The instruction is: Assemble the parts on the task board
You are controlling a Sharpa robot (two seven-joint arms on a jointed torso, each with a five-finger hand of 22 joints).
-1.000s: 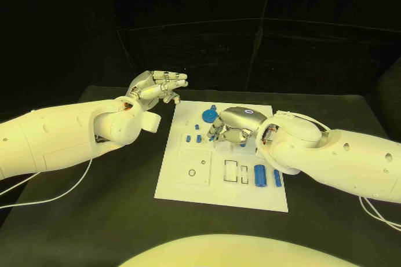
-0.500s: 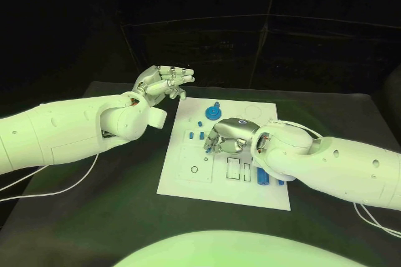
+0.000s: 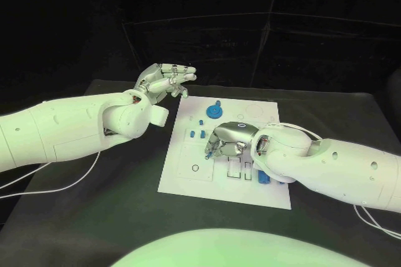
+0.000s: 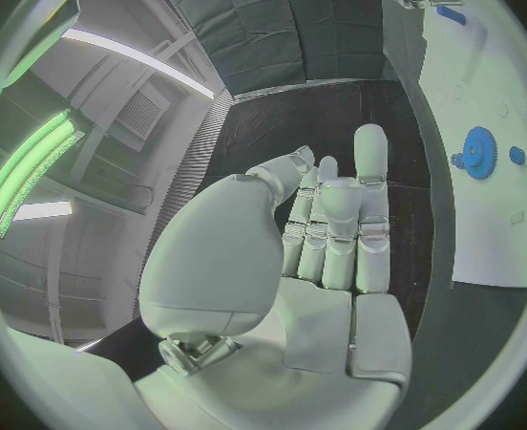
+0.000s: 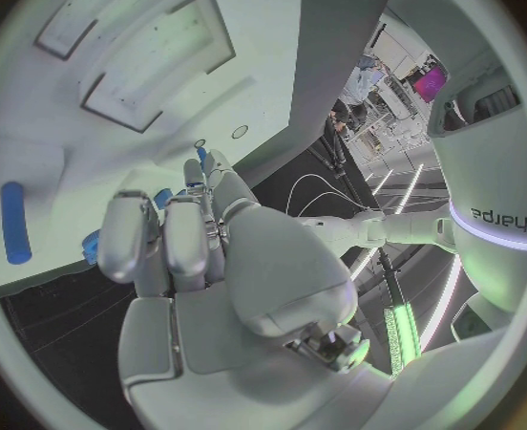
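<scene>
The right robot hand (image 3: pixel 224 143) has slid nearer along the white task board (image 3: pixel 192 183), fingers curled down over small blue parts (image 3: pixel 201 134); whether it holds one is unclear. The left robot hand (image 3: pixel 164 80) floats empty, fingers loosely bent, beside the board's far corner over the tabletop (image 3: pixel 100 220).

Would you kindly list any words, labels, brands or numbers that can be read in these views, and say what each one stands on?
"sharpa": dark lettering on the robot's white body, beside a glowing band, in the right wrist view.
The task board carries no readable text in the head view; it shows outlined recesses and blue parts, no lettering.
No text can be read on either hand or arm.
</scene>
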